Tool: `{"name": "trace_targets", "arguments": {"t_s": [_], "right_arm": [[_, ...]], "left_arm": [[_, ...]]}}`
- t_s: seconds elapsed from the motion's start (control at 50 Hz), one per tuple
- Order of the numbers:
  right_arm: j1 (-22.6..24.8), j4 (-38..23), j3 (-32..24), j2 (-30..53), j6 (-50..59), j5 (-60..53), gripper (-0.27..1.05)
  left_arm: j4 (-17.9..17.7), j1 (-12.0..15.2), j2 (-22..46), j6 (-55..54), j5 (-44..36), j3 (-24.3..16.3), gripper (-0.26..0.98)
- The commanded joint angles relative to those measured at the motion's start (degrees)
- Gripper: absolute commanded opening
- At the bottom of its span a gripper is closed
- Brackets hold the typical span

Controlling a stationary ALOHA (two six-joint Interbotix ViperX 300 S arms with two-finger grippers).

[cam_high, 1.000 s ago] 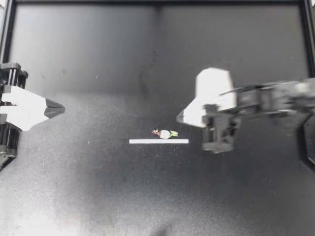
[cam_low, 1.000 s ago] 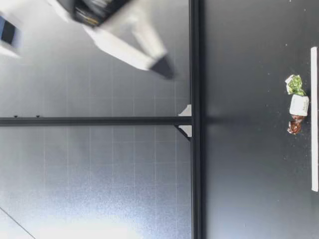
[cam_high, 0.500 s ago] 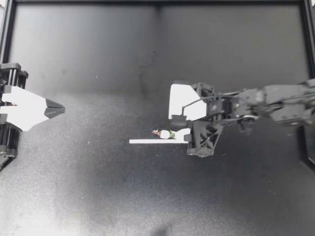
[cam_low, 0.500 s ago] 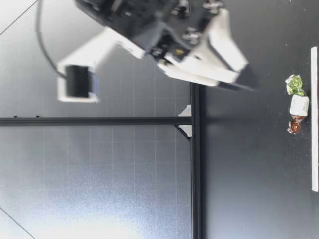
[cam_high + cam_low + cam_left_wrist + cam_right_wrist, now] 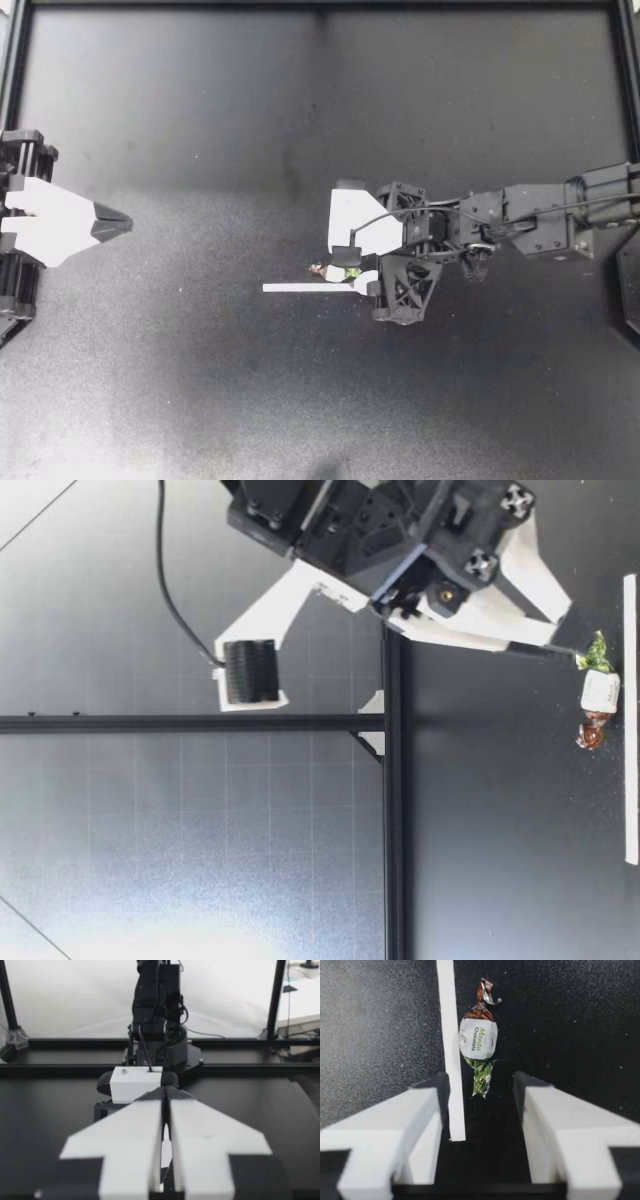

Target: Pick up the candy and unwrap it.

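Candy (image 5: 333, 271) is lying flat on the bench (image 5: 200, 400) about mid-way across, right beside a white strip (image 5: 300, 288) and running parallel to it. My right jaws are down over it and standing apart, nothing clamped yet. From the right wrist view the green twist (image 5: 481, 1077) of the wrapper pokes in between the two tips, with the fat white middle and the brown twist (image 5: 486, 995) lying farther ahead. The end of the strip sits in the gap too, hugging one finger (image 5: 420, 1120).

How I'd play it: pinch just the green twist, not the body, so the brown end is free for the other arm to pull. Tips need to be right down at the bench, since that tail is thin and could easily slip out. I'd also watch that strip, because it looks flat but could throw the closing finger off.

My left jaws are pressed together, parked at the bench edge, well apart from all this.
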Motion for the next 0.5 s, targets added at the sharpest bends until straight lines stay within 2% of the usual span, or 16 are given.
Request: {"name": "trace_targets", "arguments": {"t_s": [0.0, 0.36, 0.44, 0.48], "right_arm": [[-0.6, -0.1, -1.1, -0.4, 0.1, -0.2, 0.46], [-1.1, -0.1, -2.2, 1.8, 0.2, 0.0, 0.44], [-1.1, -0.1, -2.3, 2.1, 0.2, 0.4, 0.39], [-1.0, -0.1, -2.3, 2.3, 0.1, 1.3, 0.32]], "left_arm": [[-0.1, -0.1, 0.3, -0.1, -0.5, -0.6, -0.11], [-0.1, -0.1, 0.3, -0.2, -0.6, -0.4, -0.11], [-0.1, -0.1, 0.3, -0.2, -0.5, -0.4, -0.11], [-0.1, -0.1, 0.3, -0.2, -0.5, -0.3, -0.11]]}}
